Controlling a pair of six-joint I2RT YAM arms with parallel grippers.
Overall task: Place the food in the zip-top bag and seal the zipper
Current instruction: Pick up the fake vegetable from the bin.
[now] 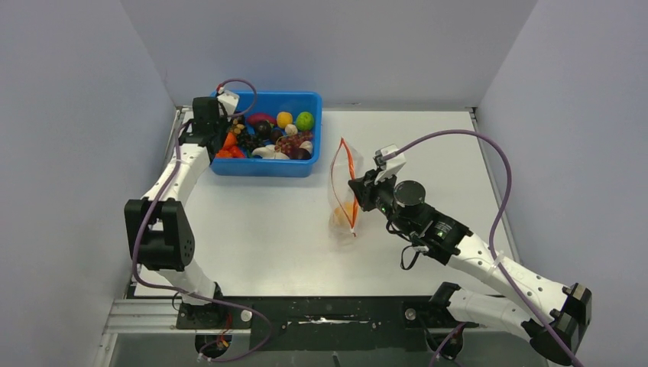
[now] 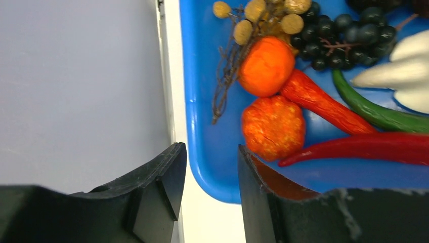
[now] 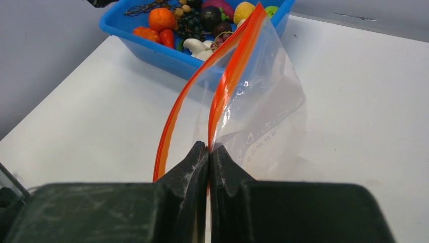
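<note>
The food lies in a blue bin [image 1: 306, 98]: an orange ball [image 2: 265, 66], a rough orange ball [image 2: 273, 126], a red chili [image 2: 364, 147], dark grapes [image 2: 344, 35], a yellow ball [image 1: 284, 119] and a green one [image 1: 305, 121]. My left gripper [image 1: 215, 143] [image 2: 211, 152] hangs open over the bin's near left corner, one finger outside the wall and one inside. The zip-top bag [image 1: 341, 187] [image 3: 263, 111] stands mid-table with its mouth open and an orange piece [image 1: 343, 215] inside. My right gripper [image 1: 355, 186] [image 3: 209, 148] is shut on the zipper [image 3: 230, 76].
The bin's wall [image 2: 202, 76] sits close to the grey left side wall [image 2: 76, 76]. White garlic [image 2: 399, 76] and a green chili [image 2: 374, 114] also lie in the bin. Purple cables [image 1: 489, 153] loop above the right arm.
</note>
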